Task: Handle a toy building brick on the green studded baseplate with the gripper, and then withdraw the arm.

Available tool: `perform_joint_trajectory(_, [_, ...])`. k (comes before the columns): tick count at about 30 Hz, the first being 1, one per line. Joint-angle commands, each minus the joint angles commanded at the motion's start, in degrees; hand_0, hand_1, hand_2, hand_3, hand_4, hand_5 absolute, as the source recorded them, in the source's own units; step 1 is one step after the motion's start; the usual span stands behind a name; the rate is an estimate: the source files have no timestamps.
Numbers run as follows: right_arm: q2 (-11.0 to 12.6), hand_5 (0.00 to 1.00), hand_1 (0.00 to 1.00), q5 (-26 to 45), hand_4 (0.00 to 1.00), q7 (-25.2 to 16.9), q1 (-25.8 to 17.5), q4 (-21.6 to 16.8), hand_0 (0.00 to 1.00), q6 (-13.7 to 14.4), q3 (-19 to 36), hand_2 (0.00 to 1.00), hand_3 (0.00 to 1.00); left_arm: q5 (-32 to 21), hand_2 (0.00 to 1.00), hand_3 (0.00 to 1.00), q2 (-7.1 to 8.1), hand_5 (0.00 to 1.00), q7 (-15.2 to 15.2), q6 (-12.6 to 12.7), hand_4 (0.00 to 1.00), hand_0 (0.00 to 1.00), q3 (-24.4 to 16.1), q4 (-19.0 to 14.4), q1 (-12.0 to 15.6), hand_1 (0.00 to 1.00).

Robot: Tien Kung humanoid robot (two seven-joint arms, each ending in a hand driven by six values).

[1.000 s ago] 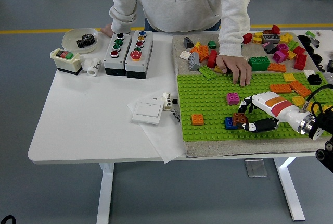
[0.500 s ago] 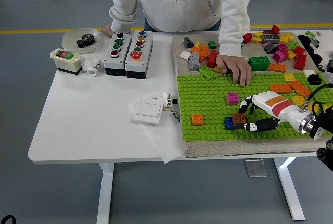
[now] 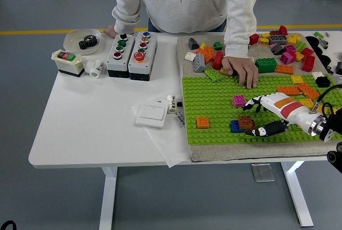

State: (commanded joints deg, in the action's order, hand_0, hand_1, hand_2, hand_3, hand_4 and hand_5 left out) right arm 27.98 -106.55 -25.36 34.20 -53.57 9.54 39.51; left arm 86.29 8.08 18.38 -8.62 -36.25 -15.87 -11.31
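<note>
As we look down from the head view, we see our right hand reaching in from the right over the green studded baseplate, which lies on the white bench. Its fingers are spread and loosely curved, clamped on nothing; the upper ones point toward a magenta brick without clearly touching it, and the thumb lies low just right of a brown brick. That brown brick sits raised over the baseplate's near part, stacked partly on a blue brick at its left, and we cannot tell whether the thumb tip touches it. An orange brick stands apart, further left on the plate. Our left arm is out of sight. At the far side a person stands with one hand resting on the baseplate's far edge, beside a loose pile of coloured bricks. Left of the plate we see two push-button boxes and a white wall switch.
</note>
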Motion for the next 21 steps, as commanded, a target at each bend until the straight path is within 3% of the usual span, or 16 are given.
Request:
perform_joint_trajectory(4, [0.4, 0.58, 0.587, 0.1, 0.998, 0.1, -1.0, -1.3, 0.515, -0.3, 1.8, 0.721, 0.785, 0.1, 0.749, 0.596, -0.02, 0.599, 0.0, 0.0, 0.661, 0.736, -0.1, 0.0, 0.1, 0.737])
perform_joint_trajectory(5, [0.7, 0.589, 0.672, 0.5, 0.998, 0.1, -1.5, -2.2, 0.664, -0.2, 2.5, 0.768, 0.804, 0.1, 0.748, 0.597, -0.02, 0.599, 0.0, 0.0, 0.661, 0.737, -0.1, 0.0, 0.1, 0.737])
perform_joint_trajectory(10, [2.3, 0.589, 0.672, 2.8, 0.998, 0.1, -3.7, -6.5, 0.664, 1.2, 5.0, 0.768, 0.804, 0.5, 0.748, 0.597, -0.03, 0.599, 0.0, 0.0, 0.661, 0.737, -0.3, 0.1, 0.2, 0.737])
perform_joint_trajectory(11, [2.9, 0.619, 0.668, 3.1, 0.998, 0.1, -4.4, -7.9, 0.669, 1.3, 5.5, 0.728, 0.716, 0.7, 0.745, 0.596, -0.04, 0.598, 0.0, 0.0, 0.661, 0.736, -0.4, 0.1, 0.3, 0.735])
perform_joint_trajectory(21, [6.8, 0.634, 0.685, 0.1, 0.972, 0.0, -8.5, -17.0, 0.701, 1.3, 6.2, 0.732, 0.692, 1.9, 0.746, 0.596, -0.12, 0.598, 0.1, -0.2, 0.661, 0.734, -1.2, 0.2, 0.7, 0.734])
